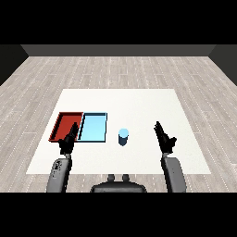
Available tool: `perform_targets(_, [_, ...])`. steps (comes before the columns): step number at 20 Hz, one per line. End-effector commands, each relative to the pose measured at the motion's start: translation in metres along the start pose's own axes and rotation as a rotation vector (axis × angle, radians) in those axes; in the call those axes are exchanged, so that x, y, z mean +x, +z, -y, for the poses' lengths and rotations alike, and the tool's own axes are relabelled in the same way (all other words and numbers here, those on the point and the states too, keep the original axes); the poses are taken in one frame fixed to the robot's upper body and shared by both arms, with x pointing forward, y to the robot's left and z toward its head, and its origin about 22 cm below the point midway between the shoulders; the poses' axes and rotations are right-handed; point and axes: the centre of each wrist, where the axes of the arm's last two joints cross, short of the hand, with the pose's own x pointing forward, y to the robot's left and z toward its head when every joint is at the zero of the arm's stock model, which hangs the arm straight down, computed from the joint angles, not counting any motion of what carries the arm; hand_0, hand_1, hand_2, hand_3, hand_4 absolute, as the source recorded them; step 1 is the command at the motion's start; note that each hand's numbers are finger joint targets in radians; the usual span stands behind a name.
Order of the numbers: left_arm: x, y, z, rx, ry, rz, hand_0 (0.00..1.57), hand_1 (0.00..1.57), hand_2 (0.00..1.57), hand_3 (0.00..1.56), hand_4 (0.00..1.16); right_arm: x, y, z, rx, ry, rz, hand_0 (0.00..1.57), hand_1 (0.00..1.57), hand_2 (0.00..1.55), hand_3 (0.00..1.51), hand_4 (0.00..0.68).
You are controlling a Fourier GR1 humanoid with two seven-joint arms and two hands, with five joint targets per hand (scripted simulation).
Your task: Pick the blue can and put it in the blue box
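A blue can (123, 137) stands upright on the white table (139, 104), just right of the light blue tray (94, 127). My right hand (163, 137) hovers to the right of the can, apart from it, its fingers straight and holding nothing. My left hand (68, 140) is at the near edge of the two trays, over the right part of the red one, fingers straight and holding nothing.
The red tray (65, 126) lies touching the left side of the blue tray. Both trays hold nothing. Grey plank floor surrounds the table.
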Motion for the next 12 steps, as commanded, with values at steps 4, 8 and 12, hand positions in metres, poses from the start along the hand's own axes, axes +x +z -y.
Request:
perform_targets(4, [0.007, -0.01, 0.005, 0.003, 0.036, 0.021, 0.0, 0.0, 0.0, 0.0, 0.0, 0.012, -0.007, -0.033, -0.02, 0.024, 0.032, 0.0, 0.0, 0.0, 0.0, 0.0])
perform_targets(8, [0.045, -0.017, 0.018, -0.018, 0.171, 0.406, 0.0, 0.0, 0.0, 0.0, 0.0, 0.033, -0.01, -0.055, 0.079, -0.158, 0.259, 0.0, 0.0, 0.0, 0.0, 0.0])
perform_targets(12, [0.025, -0.019, -0.005, -0.011, 0.18, 0.455, 0.0, 0.0, 0.0, 0.0, 0.0, 0.036, -0.015, -0.048, 0.093, -0.156, 0.279, 0.0, 0.0, 0.0, 0.0, 0.0])
